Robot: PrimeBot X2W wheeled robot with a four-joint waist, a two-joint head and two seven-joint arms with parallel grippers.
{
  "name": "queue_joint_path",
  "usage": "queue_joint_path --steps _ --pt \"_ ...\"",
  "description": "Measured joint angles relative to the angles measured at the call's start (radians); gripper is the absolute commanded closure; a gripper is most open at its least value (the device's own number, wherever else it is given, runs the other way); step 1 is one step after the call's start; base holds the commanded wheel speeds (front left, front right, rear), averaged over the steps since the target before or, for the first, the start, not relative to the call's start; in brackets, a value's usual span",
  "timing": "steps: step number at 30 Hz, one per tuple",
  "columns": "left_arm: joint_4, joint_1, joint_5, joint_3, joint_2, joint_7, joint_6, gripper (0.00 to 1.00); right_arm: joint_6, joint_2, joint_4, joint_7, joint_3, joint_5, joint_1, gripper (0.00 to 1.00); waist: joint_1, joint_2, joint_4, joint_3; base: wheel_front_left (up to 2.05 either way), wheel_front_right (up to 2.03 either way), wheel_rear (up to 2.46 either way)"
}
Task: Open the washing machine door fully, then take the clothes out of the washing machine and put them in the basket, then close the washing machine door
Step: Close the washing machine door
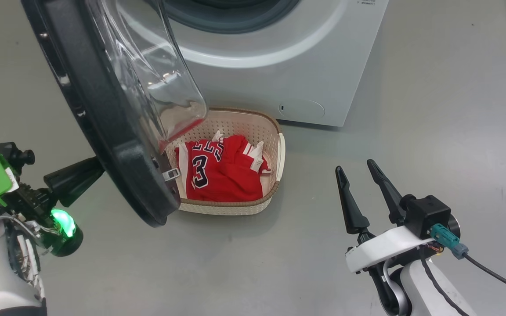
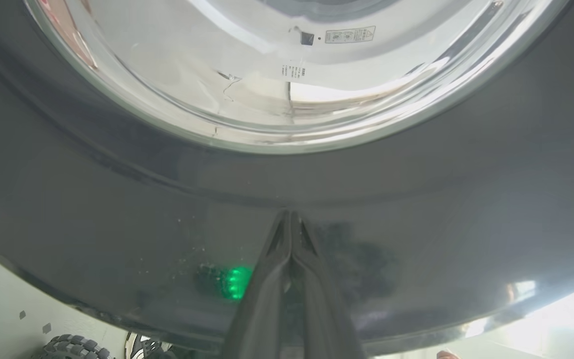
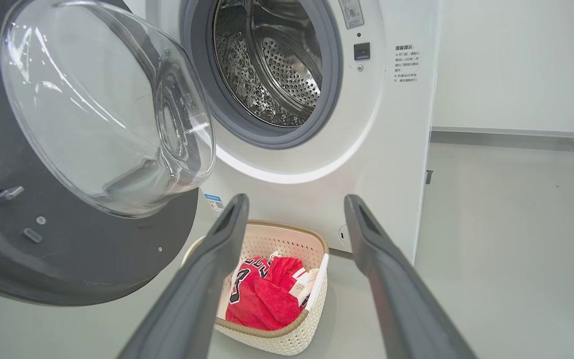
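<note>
Washing machine (image 1: 279,66): white front-loader on grey floor (image 1: 411,131), steel drum (image 3: 277,65) exposed.
Washing machine door (image 1: 117,149): swung out, glass bowl facing the machine, overhanging the basket's left end.
Basket (image 1: 244,125): on the floor, just in front of the machine.
Clothes (image 1: 224,173): red jersey, numeral 3 showing, bunched inside the basket.
Left hand (image 2: 289,217): fingers pressed together, tips against the door's black outer ring.
Right hand (image 1: 354,166): fingers spread, holding nothing, right of the basket.

The light is bright, white and even, from above. Shadows on the grey floor (image 1: 433,131) are soft — a pale one lies by the basket (image 1: 235,123). The washing machine door (image 2: 416,199) shows glare on its glass and mirrors a green lamp (image 1: 63,221). Wrist views curve at the edges; the left one is dimmer.
</note>
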Motion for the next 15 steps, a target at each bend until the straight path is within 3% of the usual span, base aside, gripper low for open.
queue_joint_path --steps 7,15 --pt "-0.010 0.021 -0.089 -0.059 -0.001 0.001 0.025 1.00 0.001 0.001 -0.004 0.000 0.015 0.000 0.000 0.00 0.0000 0.0000 -0.012 -0.002 0.00 0.00 0.00" --pt "-0.058 0.054 -0.149 -0.112 0.000 -0.077 0.047 1.00 0.002 0.002 -0.006 0.000 0.028 0.000 0.000 0.00 0.0000 0.0000 -0.064 0.000 0.00 0.00 0.00"
